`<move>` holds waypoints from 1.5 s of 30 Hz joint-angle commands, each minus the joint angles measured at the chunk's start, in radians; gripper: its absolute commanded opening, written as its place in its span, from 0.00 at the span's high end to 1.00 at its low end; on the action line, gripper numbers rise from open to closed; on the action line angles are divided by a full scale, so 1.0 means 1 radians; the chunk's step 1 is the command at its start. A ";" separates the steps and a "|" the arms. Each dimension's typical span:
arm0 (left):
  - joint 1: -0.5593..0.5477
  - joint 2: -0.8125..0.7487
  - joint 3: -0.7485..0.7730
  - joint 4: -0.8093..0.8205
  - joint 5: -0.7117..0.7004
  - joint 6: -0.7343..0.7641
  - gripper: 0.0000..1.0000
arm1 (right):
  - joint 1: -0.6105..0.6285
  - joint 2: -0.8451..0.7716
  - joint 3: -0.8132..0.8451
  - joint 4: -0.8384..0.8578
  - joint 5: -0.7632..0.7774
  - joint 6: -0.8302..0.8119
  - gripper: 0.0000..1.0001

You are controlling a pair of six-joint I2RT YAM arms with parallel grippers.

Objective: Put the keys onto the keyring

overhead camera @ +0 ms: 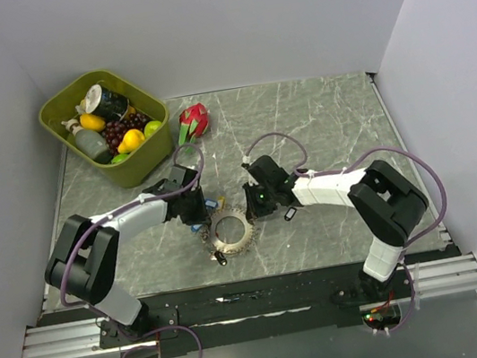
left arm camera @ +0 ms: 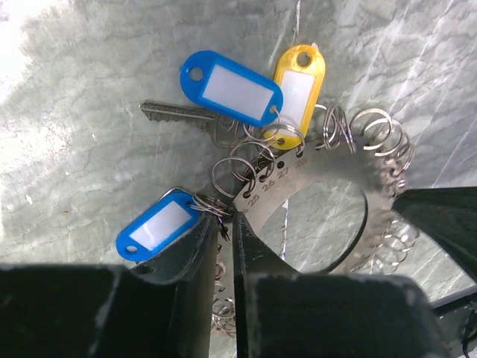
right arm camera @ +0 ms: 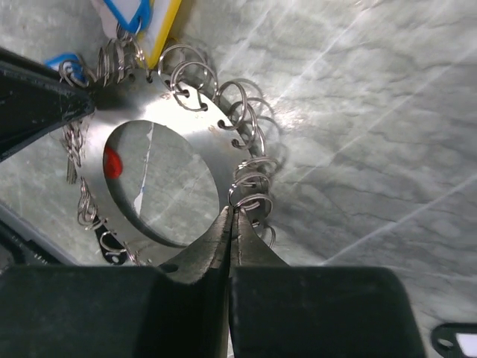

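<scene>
— While the keyring point(overhead camera: 231, 229) lies flat on the table point(overhead camera: 329, 119), where are the claws?
— Left claw point(left arm camera: 226, 217) nips its rim beside a blue key tag point(left arm camera: 158, 225); right claw point(right arm camera: 230, 212) is clenched at the opposite rim.

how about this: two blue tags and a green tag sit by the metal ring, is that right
Not quite: the third tag is yellow, not green, as the left wrist view shows. The upper blue tag and lower blue tag do sit by the metal ring.
</scene>
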 commanded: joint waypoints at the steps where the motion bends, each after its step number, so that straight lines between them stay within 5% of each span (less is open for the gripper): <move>1: -0.008 -0.023 0.019 -0.045 -0.047 -0.005 0.86 | 0.000 -0.067 0.006 -0.016 0.082 -0.027 1.00; 9: -0.009 -0.122 -0.032 -0.085 -0.131 -0.037 0.81 | -0.014 -0.104 0.062 -0.031 0.119 -0.099 1.00; 14: -0.011 -0.196 -0.012 -0.094 -0.197 -0.029 0.50 | -0.025 -0.138 0.050 -0.036 0.150 -0.104 0.81; 16: -0.011 -0.221 -0.001 -0.088 -0.207 -0.018 0.38 | -0.036 -0.169 0.023 -0.031 0.149 -0.103 0.65; 19: -0.011 -0.228 0.014 -0.050 -0.184 0.012 0.32 | -0.059 -0.222 -0.035 -0.008 0.141 -0.089 0.47; 23: -0.011 -0.173 0.065 -0.038 -0.144 0.043 0.33 | -0.074 -0.247 -0.082 -0.022 0.107 -0.078 0.41; 45: -0.086 0.063 0.074 0.114 0.072 0.068 0.39 | -0.039 -0.190 -0.240 0.161 -0.131 0.045 0.44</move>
